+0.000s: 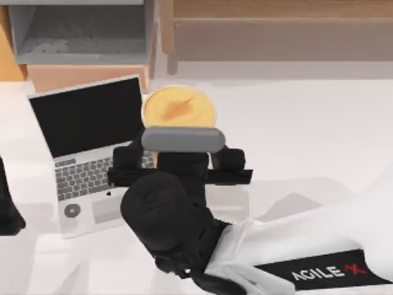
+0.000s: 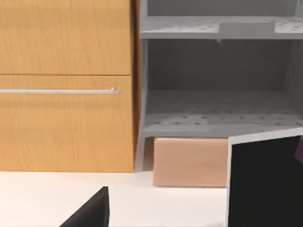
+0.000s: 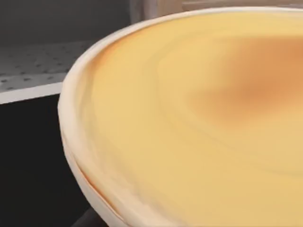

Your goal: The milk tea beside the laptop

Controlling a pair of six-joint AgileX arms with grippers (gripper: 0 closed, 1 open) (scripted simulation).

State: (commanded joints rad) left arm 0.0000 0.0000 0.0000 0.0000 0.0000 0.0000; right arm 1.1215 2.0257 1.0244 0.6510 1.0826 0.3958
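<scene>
The milk tea (image 1: 178, 107) shows its round yellow-orange top just right of the laptop's (image 1: 86, 123) black screen, at the table's back middle. My right gripper (image 1: 178, 150) is right behind the cup on its near side. Its black fingers (image 1: 230, 158) are spread about as wide as the cup's top. A grey bar on the wrist hides the cup's side. In the right wrist view the milk tea (image 3: 199, 118) top is very close. My left arm (image 1: 6, 206) is parked at the table's left edge, and one dark finger (image 2: 90, 213) shows in its wrist view.
A grey open shelf unit (image 1: 80, 31) and a wooden cabinet (image 1: 276, 31) stand behind the table. A tan box (image 1: 86, 77) sits under the shelf behind the laptop. White tabletop (image 1: 307, 135) stretches to the right of the cup.
</scene>
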